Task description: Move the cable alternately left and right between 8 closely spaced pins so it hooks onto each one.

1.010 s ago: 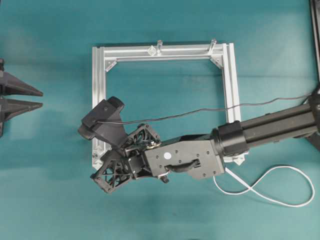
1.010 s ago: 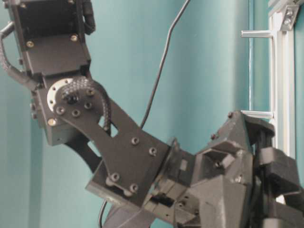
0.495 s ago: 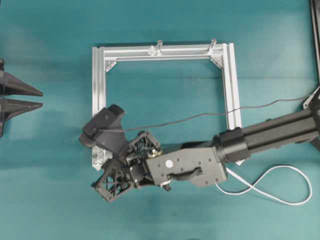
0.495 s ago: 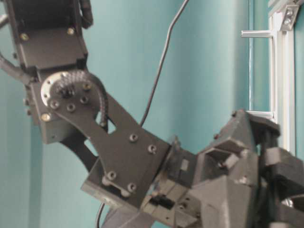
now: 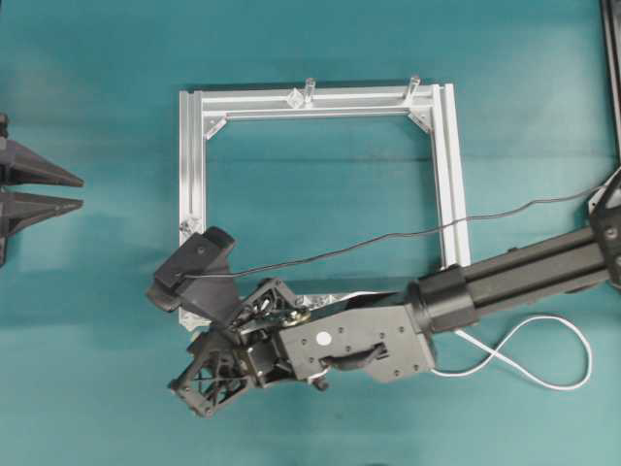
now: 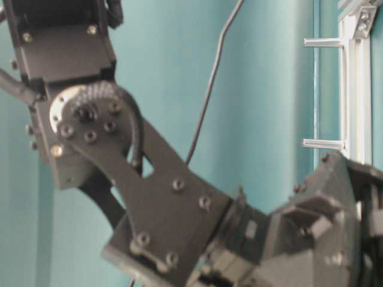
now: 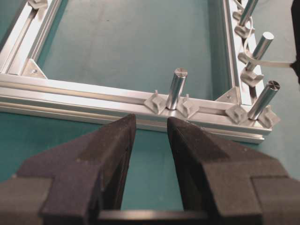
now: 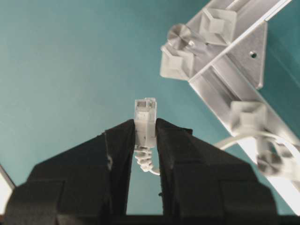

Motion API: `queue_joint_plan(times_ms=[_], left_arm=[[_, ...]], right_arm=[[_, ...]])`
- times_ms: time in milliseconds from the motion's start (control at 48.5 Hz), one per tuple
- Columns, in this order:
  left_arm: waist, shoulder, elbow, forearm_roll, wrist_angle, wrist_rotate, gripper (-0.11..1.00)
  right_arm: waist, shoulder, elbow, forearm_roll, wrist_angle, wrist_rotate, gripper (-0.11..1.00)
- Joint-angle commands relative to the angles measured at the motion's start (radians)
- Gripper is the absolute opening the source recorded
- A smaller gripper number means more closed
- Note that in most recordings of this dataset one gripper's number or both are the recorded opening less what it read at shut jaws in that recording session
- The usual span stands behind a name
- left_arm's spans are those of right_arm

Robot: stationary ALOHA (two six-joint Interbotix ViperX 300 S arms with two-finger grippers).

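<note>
My right gripper (image 8: 145, 125) is shut on the cable's pale clear plug (image 8: 145, 117), which sticks out past its fingertips over bare teal table. In the overhead view this gripper (image 5: 194, 393) sits just outside the frame's near left corner. The white cable (image 5: 543, 340) loops on the table at the right, and a stretch (image 5: 340, 294) runs along the near rail. It curves past a pin (image 8: 247, 116) in the right wrist view. More pins (image 7: 155, 101) flank a round post (image 7: 176, 89). My left gripper (image 7: 151, 124) is open and holds nothing, at the far left (image 5: 81, 192).
The square aluminium frame (image 5: 191, 155) lies mid-table, with two round posts (image 5: 310, 87) on its far rail. My right arm (image 5: 524, 277) crosses the near right corner, and its thin dark wire (image 5: 388, 240) hangs over the frame. The table-level view shows posts (image 6: 323, 143) beside the rail (image 6: 356, 89).
My right arm has swung toward the table's near edge, carrying the plug from over the left rail to outside the near left corner. The cable loop has tightened. The left gripper has not moved.
</note>
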Motion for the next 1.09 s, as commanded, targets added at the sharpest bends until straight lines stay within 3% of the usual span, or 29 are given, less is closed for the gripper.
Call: queue_joint_plan(times_ms=[0, 845, 1072], left_arm=[[-0.005, 0.006, -0.020, 0.003, -0.011, -0.008, 0.36], [-0.003, 0.006, -0.021, 0.003, -0.011, -0.008, 0.36], [-0.005, 0.006, -0.020, 0.003, -0.011, -0.008, 0.36]], right_arm=[[0.009, -0.011, -0.049, 0.000, -0.008, -0.008, 0.18], [0.003, 0.114, -0.259, -0.002, -0.034, -0.063, 0.18], [-0.009, 0.126, -0.276, -0.005, -0.032, -0.069, 0.17]])
